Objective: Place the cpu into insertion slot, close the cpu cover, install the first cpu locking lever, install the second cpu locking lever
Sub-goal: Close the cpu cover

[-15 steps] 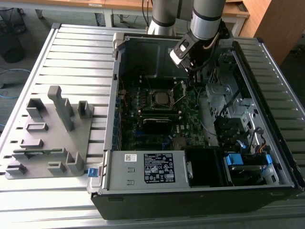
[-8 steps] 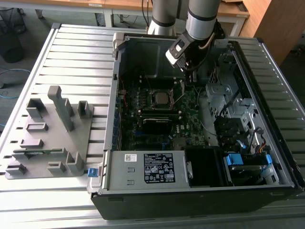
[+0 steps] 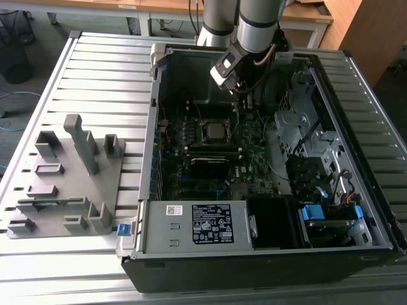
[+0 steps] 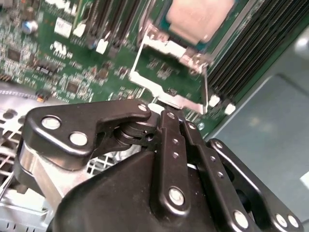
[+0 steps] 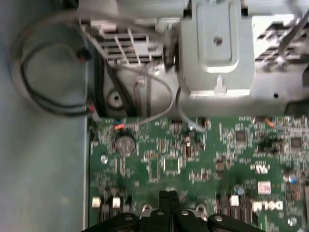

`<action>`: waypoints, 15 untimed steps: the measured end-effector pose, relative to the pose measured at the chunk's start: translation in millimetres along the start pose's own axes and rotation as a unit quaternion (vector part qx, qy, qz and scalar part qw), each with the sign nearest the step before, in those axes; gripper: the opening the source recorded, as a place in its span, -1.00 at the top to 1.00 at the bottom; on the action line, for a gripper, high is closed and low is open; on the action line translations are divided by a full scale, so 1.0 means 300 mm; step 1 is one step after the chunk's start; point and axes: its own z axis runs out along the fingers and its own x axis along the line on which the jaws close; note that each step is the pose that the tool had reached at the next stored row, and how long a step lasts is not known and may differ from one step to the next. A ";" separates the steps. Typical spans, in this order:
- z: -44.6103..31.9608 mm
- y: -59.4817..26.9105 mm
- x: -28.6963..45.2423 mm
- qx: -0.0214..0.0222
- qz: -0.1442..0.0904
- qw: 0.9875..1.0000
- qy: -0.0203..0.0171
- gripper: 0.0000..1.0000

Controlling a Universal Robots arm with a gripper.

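The cpu [image 4: 200,19] with its greyish metal top lies in the insertion slot [image 3: 205,127] on the green board, and it also shows in the exterior view as the cpu [image 3: 214,131]. The cpu cover [image 4: 169,47], a silver frame with a cut-out centre, is swung open and lies over the board beside the slot. My gripper [image 4: 161,110] is shut, its black fingertips right at the cover's outer edge; whether they touch it I cannot tell. In the exterior view the gripper [image 3: 248,100] hangs inside the case behind the slot. The gripper [image 5: 169,195] is also in the first wrist view.
Long black memory slots [image 4: 251,53] run beside the socket. Grey cables [image 5: 48,87] and a metal bracket [image 5: 217,48] sit past the board's edge. A power supply [image 3: 203,222] and drive cage [image 3: 318,171] crowd the case. A grey fixture [image 3: 70,184] stands on the exterior view's left.
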 end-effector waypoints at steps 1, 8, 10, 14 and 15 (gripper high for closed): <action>0.001 -0.012 0.002 0.000 0.000 1.000 0.000 0.79; 0.006 -0.096 0.013 0.000 0.000 1.000 -0.001 0.79; 0.007 -0.116 0.014 0.000 0.000 1.000 -0.001 0.79; 0.006 -0.122 0.014 0.000 0.000 1.000 -0.001 0.79; 0.007 -0.122 0.014 0.000 0.000 1.000 -0.001 0.79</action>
